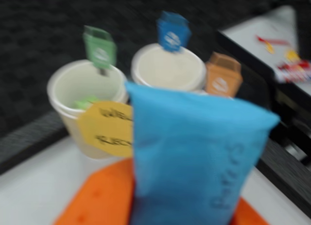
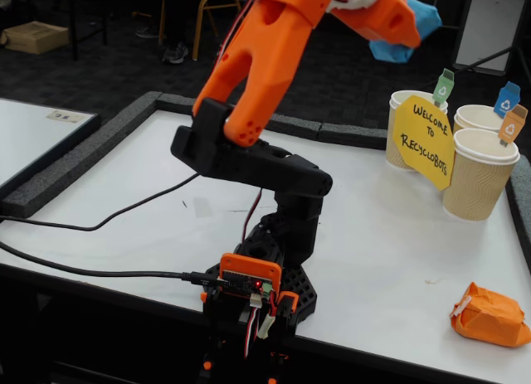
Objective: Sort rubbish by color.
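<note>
My gripper [image 2: 406,36] hangs high above the table, just left of the cups, and looks shut on the sky blue wad [image 2: 388,51], which pokes out below its tip. The blue wad [image 1: 194,157] and an orange finger [image 1: 102,196] fill the blurred wrist view and hide the grip itself. The light green wad [image 1: 86,103] lies inside the green-tagged cup [image 1: 63,89]. The orange wad [image 2: 489,316] rests on the white table near its front right corner.
Three beige cups stand at the back right: green-tagged [image 2: 406,98], blue-tagged [image 2: 477,114] and orange-tagged [image 2: 481,152]. A yellow sign [image 2: 423,139] leans on them. Black foam edging [image 2: 83,156] borders the table, and cables [image 2: 99,226] run leftward from the arm's base [image 2: 257,293].
</note>
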### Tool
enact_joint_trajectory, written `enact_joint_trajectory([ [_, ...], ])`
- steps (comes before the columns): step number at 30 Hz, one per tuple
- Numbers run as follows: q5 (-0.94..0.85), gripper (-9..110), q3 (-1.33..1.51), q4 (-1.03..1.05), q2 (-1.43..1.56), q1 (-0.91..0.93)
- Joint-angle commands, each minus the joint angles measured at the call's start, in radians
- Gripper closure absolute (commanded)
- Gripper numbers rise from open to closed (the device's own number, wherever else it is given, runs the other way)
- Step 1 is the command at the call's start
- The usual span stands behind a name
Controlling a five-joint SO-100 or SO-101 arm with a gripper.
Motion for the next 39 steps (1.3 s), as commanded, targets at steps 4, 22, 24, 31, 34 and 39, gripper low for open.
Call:
enact_joint_trajectory([
  [4, 0.018, 101, -0.121, -0.052, 0.023, -0.077],
  [22, 0.018, 101, -0.072, -0.15, -0.021, -0.051],
  [24, 0.018, 101, -0.069, -0.189, -0.072, -0.031],
  [31, 0.025, 101, -0.15, -0.365, -0.351, 0.021],
  [34, 0.026, 101, -0.244, -0.396, -0.497, 0.028],
  [39, 0.026, 101, -0.38, -0.474, -0.706, 0.029],
])
